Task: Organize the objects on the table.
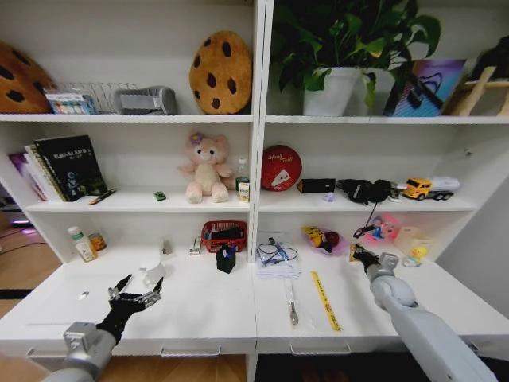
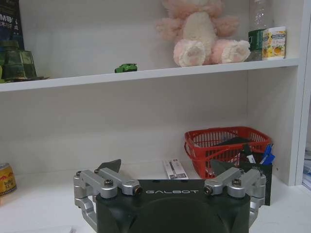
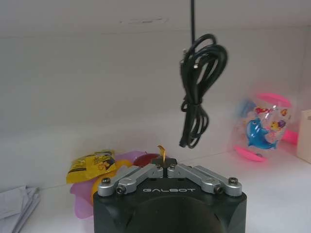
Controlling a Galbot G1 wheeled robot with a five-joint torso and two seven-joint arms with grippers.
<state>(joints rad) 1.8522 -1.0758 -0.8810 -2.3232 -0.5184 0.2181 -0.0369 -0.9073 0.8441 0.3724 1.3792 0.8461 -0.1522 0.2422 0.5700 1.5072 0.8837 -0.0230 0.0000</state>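
Head view: the left gripper [image 1: 137, 291] hovers wide open and empty over the counter [image 1: 207, 306]; the right gripper [image 1: 362, 255] hangs near the yellow packet [image 1: 325, 300]. One ruler, one pen [image 1: 292, 306] and one cable bundle [image 1: 276, 253] lie loose, so tidying looks barely begun.

Left wrist view: its fingers [image 2: 108, 167] spread wide before one red basket [image 2: 226, 145].

Right wrist view: jaws pinched closed, holding a small yellow-gold item, by one yellow packet [image 3: 92, 165].

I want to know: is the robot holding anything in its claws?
The left gripper is open and empty. The right gripper is shut on a small yellow-gold item.
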